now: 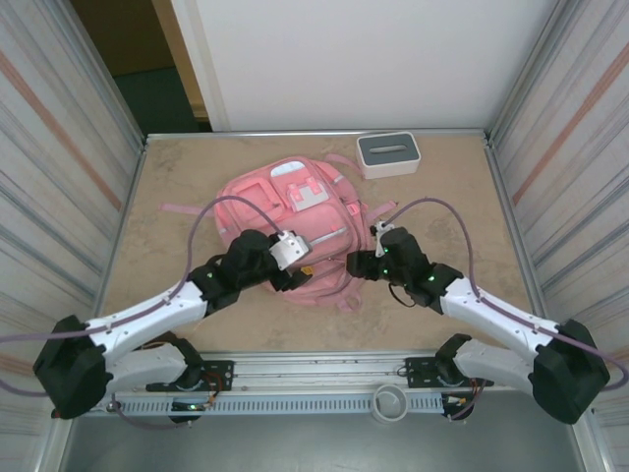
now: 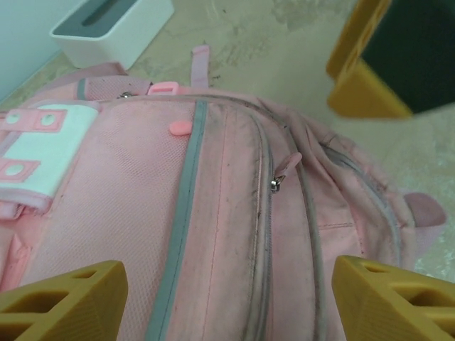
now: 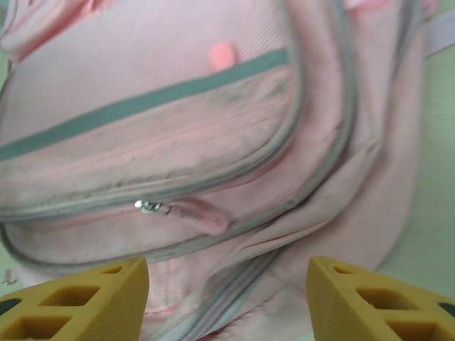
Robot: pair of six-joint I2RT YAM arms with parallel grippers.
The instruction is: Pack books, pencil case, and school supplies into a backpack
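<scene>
The pink backpack (image 1: 295, 211) lies flat in the middle of the table, its zips closed. My left gripper (image 1: 298, 267) hovers over its near left part. In the left wrist view it (image 2: 231, 305) is open, its yellow fingers (image 2: 64, 302) straddling a grey-lined zip seam of the backpack (image 2: 227, 213), with a pink zip pull (image 2: 284, 170) ahead. My right gripper (image 1: 357, 264) is at the near right edge. It (image 3: 227, 302) is open over the backpack (image 3: 213, 106), just below a zip pull (image 3: 195, 213). Neither holds anything. The books, pencil case and school supplies are hidden.
A white box with a grey slotted top (image 1: 388, 154) stands at the back right, beyond the backpack (image 2: 114, 28). Pink straps (image 1: 187, 209) trail to the left on the table. Metal walls close in both sides. A yellow finger of the right gripper (image 2: 370, 64) is near the left one.
</scene>
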